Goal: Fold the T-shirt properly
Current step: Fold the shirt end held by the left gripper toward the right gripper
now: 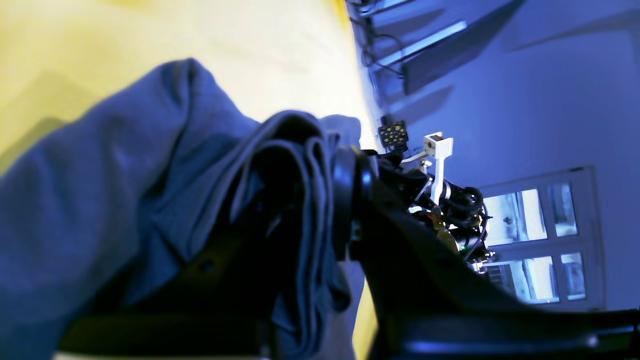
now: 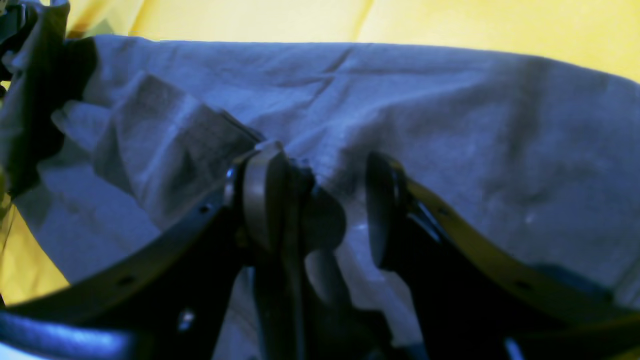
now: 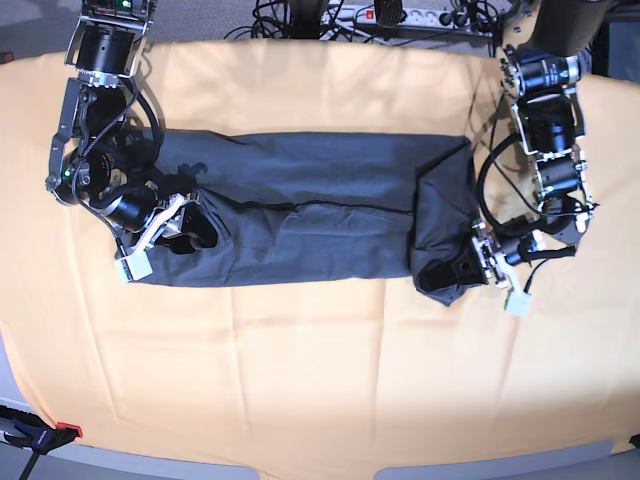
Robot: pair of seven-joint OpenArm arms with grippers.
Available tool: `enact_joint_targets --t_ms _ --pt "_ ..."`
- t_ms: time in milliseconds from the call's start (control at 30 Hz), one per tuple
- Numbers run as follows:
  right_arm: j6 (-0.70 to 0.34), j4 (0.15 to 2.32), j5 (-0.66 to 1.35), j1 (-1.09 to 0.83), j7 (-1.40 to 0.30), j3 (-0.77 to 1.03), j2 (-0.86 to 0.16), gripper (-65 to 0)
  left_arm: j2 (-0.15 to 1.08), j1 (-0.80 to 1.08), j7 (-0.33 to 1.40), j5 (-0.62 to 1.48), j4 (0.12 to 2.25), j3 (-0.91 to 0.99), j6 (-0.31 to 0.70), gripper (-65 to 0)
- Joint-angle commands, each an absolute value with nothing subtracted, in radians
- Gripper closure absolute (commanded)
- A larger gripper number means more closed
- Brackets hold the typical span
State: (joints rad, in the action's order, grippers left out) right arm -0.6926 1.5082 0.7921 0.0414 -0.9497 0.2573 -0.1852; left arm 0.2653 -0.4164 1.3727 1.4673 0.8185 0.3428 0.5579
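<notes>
The dark slate-grey T-shirt [image 3: 300,210] lies as a long band across the table, its right end doubled over into a raised bunch. My left gripper [image 3: 470,262] is at that end, on the base view's right. In the left wrist view it [image 1: 320,200] is shut on a thick fold of the T-shirt [image 1: 100,175]. My right gripper [image 3: 190,228] sits at the shirt's other end. Its fingers [image 2: 265,200] stand apart, open, low over the T-shirt [image 2: 400,100], and flat cloth shows in the gap.
A pale orange-yellow cloth [image 3: 320,380] covers the whole table under the shirt. Cables and a power strip [image 3: 400,15] run along the back edge. A red-handled clamp [image 3: 40,435] grips the front left corner.
</notes>
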Motion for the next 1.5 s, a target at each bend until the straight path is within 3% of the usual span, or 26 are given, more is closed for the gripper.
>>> enact_joint_targets --t_ms 0,267,567,600,700,767,1100,1467 --pt "-0.698 1.522 0.81 0.061 -0.923 0.262 -0.196 -29.4 0.242 -0.435 1.396 1.484 0.826 0.34 0.546 0.0" --pt "-0.698 1.522 0.81 0.061 -0.923 0.262 -0.198 -29.4 0.146 -0.427 1.396 1.484 0.826 0.332 0.546 0.0" --pt "-0.698 1.521 0.81 0.061 -0.923 0.262 -0.198 -29.4 0.121 -0.424 1.396 1.484 0.825 0.173 0.56 0.0" --pt "-0.698 1.522 0.81 0.061 -0.923 0.262 -0.198 -29.4 0.121 -0.425 1.396 1.484 0.826 0.159 0.558 -4.7" --pt "-0.698 1.522 0.81 0.061 -0.924 0.262 -0.198 -29.4 0.121 -0.431 1.396 1.484 0.826 0.135 0.553 -32.1" --pt "-0.698 1.521 0.81 0.061 -0.925 0.262 -0.198 -29.4 0.122 -0.443 1.396 1.484 0.826 0.135 0.553 -41.8" --pt "-0.698 1.521 0.81 0.061 -0.927 0.262 -0.198 -29.4 0.122 -0.544 1.396 1.484 0.827 0.135 0.553 -42.4" --pt "-0.698 1.521 0.81 0.061 -0.927 0.262 -0.198 -29.4 0.17 -0.554 1.396 1.484 0.876 0.134 0.618 -42.4"
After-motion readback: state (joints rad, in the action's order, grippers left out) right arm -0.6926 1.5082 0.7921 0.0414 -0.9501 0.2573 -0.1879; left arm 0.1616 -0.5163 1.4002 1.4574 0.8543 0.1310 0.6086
